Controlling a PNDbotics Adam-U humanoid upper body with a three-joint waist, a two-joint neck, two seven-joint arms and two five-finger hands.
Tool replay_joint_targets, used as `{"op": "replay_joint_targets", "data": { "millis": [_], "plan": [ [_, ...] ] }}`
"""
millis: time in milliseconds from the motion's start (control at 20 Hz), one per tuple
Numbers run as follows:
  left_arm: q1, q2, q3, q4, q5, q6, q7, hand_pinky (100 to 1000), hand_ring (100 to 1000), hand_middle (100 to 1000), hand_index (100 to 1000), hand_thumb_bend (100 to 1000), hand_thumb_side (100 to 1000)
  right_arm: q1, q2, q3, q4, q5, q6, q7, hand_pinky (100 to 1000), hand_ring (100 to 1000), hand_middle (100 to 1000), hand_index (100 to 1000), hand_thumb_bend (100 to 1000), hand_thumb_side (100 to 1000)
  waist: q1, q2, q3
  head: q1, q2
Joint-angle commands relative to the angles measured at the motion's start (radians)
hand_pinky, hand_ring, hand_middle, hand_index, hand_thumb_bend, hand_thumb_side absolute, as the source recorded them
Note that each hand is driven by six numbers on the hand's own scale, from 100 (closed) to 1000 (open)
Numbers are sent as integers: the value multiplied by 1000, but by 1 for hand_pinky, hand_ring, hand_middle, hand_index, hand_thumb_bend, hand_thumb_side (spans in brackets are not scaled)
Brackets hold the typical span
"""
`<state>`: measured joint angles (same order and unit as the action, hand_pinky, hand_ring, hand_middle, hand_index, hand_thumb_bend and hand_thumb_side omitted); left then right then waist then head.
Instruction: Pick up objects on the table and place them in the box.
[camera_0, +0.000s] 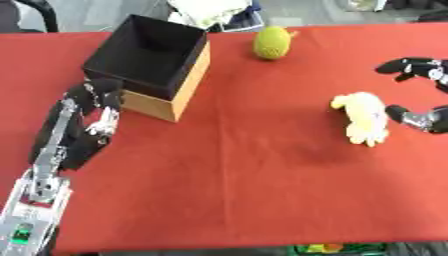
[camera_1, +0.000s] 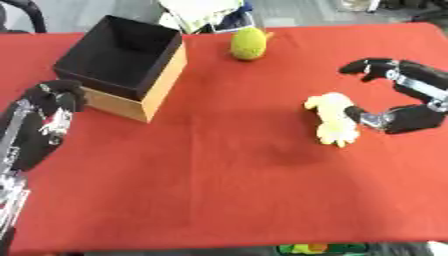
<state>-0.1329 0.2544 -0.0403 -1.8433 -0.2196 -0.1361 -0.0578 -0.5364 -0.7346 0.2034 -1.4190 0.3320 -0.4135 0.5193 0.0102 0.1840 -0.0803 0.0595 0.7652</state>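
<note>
My right hand (camera_1: 404, 102) is above the red table (camera_1: 227, 170) well to the right of the box (camera_0: 153, 62), spread wide, with my fingers (camera_1: 367, 66) arched over the far side and my thumb (camera_1: 372, 119) reaching in from the near side. The thumb tip is above the right edge of a pale yellow soft toy (camera_1: 332, 119), which lies flat on the cloth; my fingers are apart from it, so nothing is pinched.

The box stands at the far left of the table, open at the top, black inside with tan wooden walls. I cannot see anything in it. To the right of the box, near the table's far edge, sits a round yellow-green fruit (camera_0: 273, 43), well apart from the toy and from both hands.

My left hand (camera_0: 98, 112) hovers by the near left corner of the box, its fingers curled and holding nothing, the arm running back from the box toward the near left corner of the table.
</note>
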Motion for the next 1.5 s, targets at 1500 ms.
{"op": "replay_joint_targets", "data": {
  "millis": [1500],
  "plan": [
    [-5, 23, -2, -14, 7, -3, -7, 641, 644, 623, 766, 100, 598, -147, 96, 12, 388, 248, -59, 30, 843, 920, 908, 957, 272, 711, 2, -24, 15, -7, 5]
  ]
}}
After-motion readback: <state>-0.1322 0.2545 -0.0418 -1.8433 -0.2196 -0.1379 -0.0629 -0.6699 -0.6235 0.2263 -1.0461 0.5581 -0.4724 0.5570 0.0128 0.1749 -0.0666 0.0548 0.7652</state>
